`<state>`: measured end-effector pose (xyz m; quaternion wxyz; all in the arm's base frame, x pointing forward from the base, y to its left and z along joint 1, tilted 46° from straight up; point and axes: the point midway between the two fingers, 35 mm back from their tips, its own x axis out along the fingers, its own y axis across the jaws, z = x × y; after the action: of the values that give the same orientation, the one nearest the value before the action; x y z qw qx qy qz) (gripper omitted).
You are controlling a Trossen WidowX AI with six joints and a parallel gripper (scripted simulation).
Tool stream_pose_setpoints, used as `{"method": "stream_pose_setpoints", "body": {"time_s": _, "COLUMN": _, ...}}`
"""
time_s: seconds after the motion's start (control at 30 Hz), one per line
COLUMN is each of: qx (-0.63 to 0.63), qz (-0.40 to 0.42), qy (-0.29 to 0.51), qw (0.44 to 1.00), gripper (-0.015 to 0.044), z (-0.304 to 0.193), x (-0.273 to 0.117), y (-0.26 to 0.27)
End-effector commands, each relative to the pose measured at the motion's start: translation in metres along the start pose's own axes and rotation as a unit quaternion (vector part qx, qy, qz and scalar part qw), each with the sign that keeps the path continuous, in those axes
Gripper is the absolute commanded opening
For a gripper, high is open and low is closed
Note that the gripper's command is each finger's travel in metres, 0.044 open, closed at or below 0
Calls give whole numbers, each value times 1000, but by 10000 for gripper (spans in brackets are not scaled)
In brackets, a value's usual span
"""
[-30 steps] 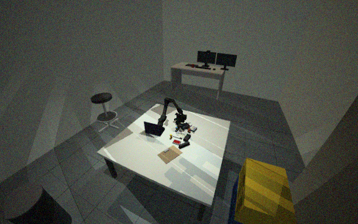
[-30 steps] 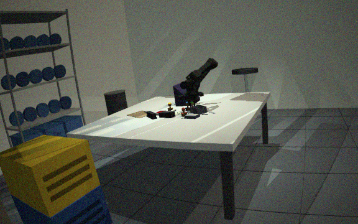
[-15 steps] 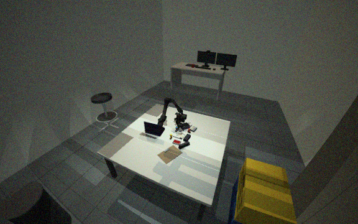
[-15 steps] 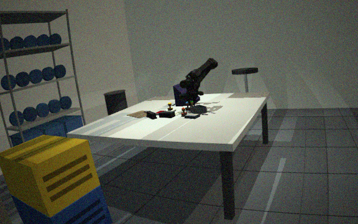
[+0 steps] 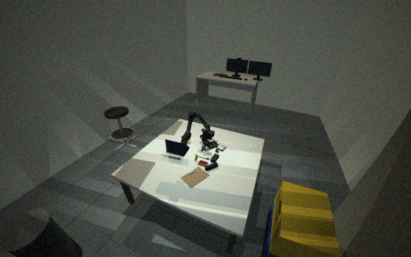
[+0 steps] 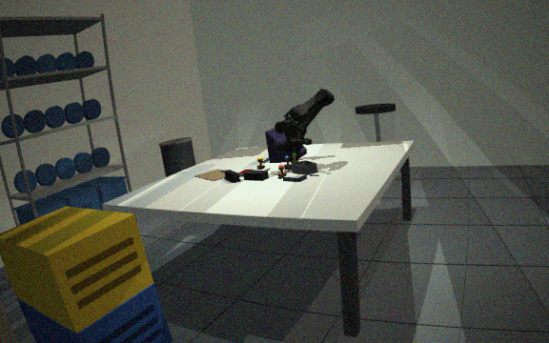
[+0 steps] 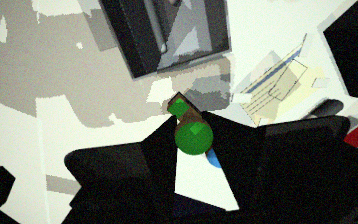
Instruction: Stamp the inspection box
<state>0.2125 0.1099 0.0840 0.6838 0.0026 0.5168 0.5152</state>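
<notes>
My gripper is shut on a stamp with a green ball knob and a brown body with a green mark on its base. How far its base is off the table cannot be told, and no lettering is readable. A blue-knobbed stamp stands close by, partly hidden by a finger in the wrist view. The card, with printed lines and a box, lies right of the held stamp in the wrist view. The red pad lies beyond the card.
A dark open tray lies close above the stamp in the wrist view. A red-knobbed stamp and a yellow-knobbed stamp stand nearby. Black blocks, a clipboard and a laptop are also on the table.
</notes>
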Motion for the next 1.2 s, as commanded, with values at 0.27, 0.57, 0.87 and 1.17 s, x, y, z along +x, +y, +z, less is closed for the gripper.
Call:
{"method": "stream_pose_setpoints", "body": {"time_s": 0.27, "qx": -3, "qz": -3, "qy": 0, "qw": 1000, "gripper": 0, "z": 0, "x": -6, "y": -1}}
{"method": "stream_pose_setpoints", "body": {"time_s": 0.57, "qx": -3, "qz": -3, "qy": 0, "qw": 1000, "gripper": 0, "z": 0, "x": -10, "y": -1}}
{"method": "stream_pose_setpoints", "body": {"time_s": 0.87, "qx": -2, "qz": -4, "qy": 0, "qw": 1000, "gripper": 0, "z": 0, "x": -15, "y": -1}}
{"method": "stream_pose_setpoints", "body": {"time_s": 1.17, "qx": -2, "qz": -4, "qy": 0, "qw": 1000, "gripper": 0, "z": 0, "x": -19, "y": -1}}
